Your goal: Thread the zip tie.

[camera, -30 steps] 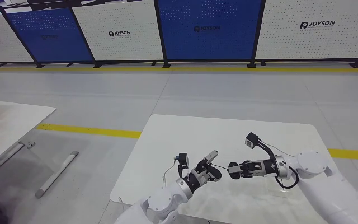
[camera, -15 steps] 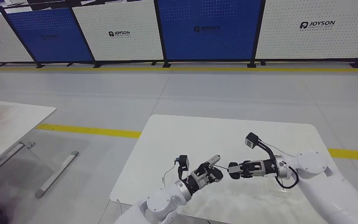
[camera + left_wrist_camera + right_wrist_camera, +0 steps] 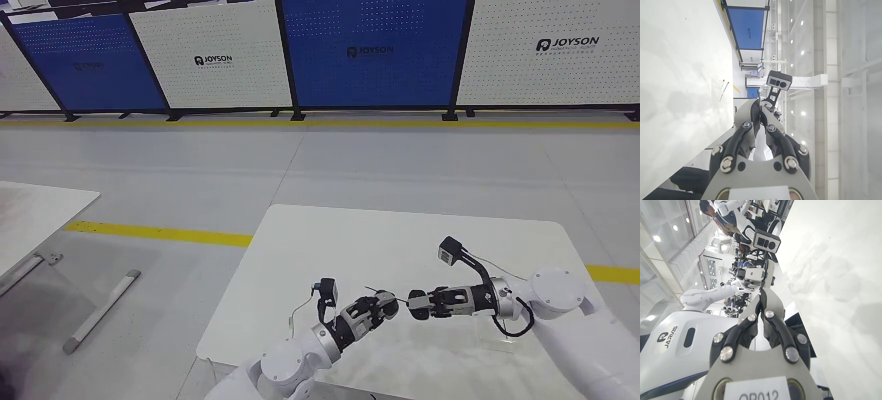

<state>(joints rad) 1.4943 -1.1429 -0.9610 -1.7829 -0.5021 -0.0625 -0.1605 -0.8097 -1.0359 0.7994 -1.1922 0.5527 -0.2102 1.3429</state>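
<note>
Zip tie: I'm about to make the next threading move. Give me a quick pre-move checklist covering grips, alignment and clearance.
1. Left gripper closed: ok, its pads meet in the left wrist view.
2. Right gripper closed: ok, its pads meet in the right wrist view.
3. Zip tie between the two grippers: ok, a thin dark strand runs between their tips in the top view.
4. Tie firmly clamped in each grip: cannot tell, as the strand is too thin to see at the pads.
5. Tail lined up with the head slot: cannot tell.
6. Spare ties out of the way: ok, they lie on the table, apart from both grippers.
</note>
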